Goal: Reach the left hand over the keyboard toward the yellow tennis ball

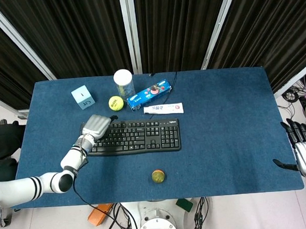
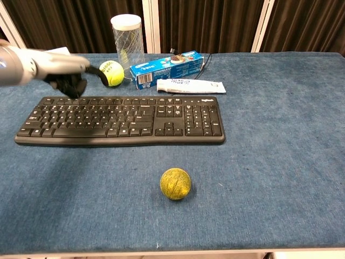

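**Left hand over the keyboard's far-left corner, short of the ball**

The left hand [image 1: 96, 125] hovers above the far-left corner of the keyboard [image 1: 139, 136], palm down, holding nothing. In the chest view its dark fingers [image 2: 70, 86] curl loosely under the palm, one of them stretched right toward the ball [image 2: 111, 73]; whether that fingertip touches the ball I cannot tell.

The ball lies just beyond the keyboard's far edge, near the clear jar [image 1: 123, 83] (white lid on top) and left of the blue box [image 1: 148, 93]. A toothpaste tube [image 1: 163, 109] lies between the box and the keyboard. A light-blue cube [image 1: 82, 97] stands at the far left.

A second, duller ball [image 1: 158, 176] rests on the near side of the table [image 1: 226, 125].

The right hand [image 1: 303, 154] hangs off the table's right edge, fingers apart and empty.
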`<act>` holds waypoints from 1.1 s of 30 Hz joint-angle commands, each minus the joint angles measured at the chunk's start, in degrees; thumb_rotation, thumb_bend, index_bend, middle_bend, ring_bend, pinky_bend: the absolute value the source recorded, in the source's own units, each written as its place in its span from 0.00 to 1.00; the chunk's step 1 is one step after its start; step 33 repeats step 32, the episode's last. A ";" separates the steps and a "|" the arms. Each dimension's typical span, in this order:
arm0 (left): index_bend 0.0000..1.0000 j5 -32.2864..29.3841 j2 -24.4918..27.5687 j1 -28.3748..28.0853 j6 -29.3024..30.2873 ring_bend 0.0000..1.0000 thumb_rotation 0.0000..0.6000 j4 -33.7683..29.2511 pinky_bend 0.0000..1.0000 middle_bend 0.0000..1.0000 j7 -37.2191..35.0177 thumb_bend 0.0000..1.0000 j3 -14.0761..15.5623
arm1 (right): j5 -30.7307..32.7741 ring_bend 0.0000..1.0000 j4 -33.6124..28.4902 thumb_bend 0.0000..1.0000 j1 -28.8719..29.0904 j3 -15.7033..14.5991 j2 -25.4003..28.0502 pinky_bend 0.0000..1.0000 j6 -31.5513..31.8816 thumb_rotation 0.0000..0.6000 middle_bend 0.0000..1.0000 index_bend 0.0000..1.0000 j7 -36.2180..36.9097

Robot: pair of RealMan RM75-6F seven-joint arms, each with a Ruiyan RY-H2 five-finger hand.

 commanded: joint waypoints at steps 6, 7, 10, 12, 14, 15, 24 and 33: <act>0.18 18.02 7.16 13.26 22.28 0.62 1.00 -8.62 0.74 0.64 -9.33 0.52 0.33 | -0.11 0.00 0.73 0.06 -0.39 -0.10 0.05 0.00 0.46 1.00 0.00 0.00 1.08; 0.18 19.33 7.77 14.72 24.15 0.57 1.00 -9.13 0.67 0.59 -9.74 0.47 0.96 | -0.16 0.00 0.86 0.06 -0.44 -0.12 0.02 0.00 0.54 1.00 0.00 0.00 1.24; 0.17 22.55 9.72 19.69 29.55 0.35 1.00 -10.77 0.36 0.39 -11.40 0.30 3.10 | -0.29 0.00 1.26 0.06 -0.55 -0.17 -0.09 0.00 0.70 1.00 0.00 0.00 1.70; 0.16 24.49 10.62 22.69 32.64 0.24 1.00 -11.39 0.20 0.30 -12.79 0.22 4.32 | -0.45 0.00 1.41 0.06 -0.56 -0.20 -0.15 0.00 0.77 1.00 0.00 0.00 1.84; 0.15 27.47 11.33 26.08 36.26 0.19 1.00 -11.55 0.12 0.26 -14.27 0.19 5.95 | -0.66 0.00 1.43 0.06 -0.51 -0.20 -0.17 0.00 0.83 1.00 0.00 0.00 1.84; 0.15 29.31 11.52 27.99 38.39 0.18 1.00 -11.39 0.10 0.25 -15.10 0.17 6.85 | -0.78 0.00 1.38 0.06 -0.45 -0.18 -0.17 0.00 0.84 1.00 0.00 0.00 1.75; 0.15 38.27 12.43 39.87 49.04 0.17 1.00 -10.12 0.08 0.24 -17.78 0.16 12.24 | -1.82 0.00 0.12 0.06 -0.15 -0.20 -0.03 0.00 1.20 1.00 0.00 0.00 0.57; 0.15 38.72 11.76 46.51 52.31 0.17 1.00 -7.03 0.08 0.24 -21.12 0.17 12.07 | -2.21 0.00 -0.61 0.06 -0.11 -0.59 -0.06 0.00 0.96 1.00 0.00 0.00 -0.27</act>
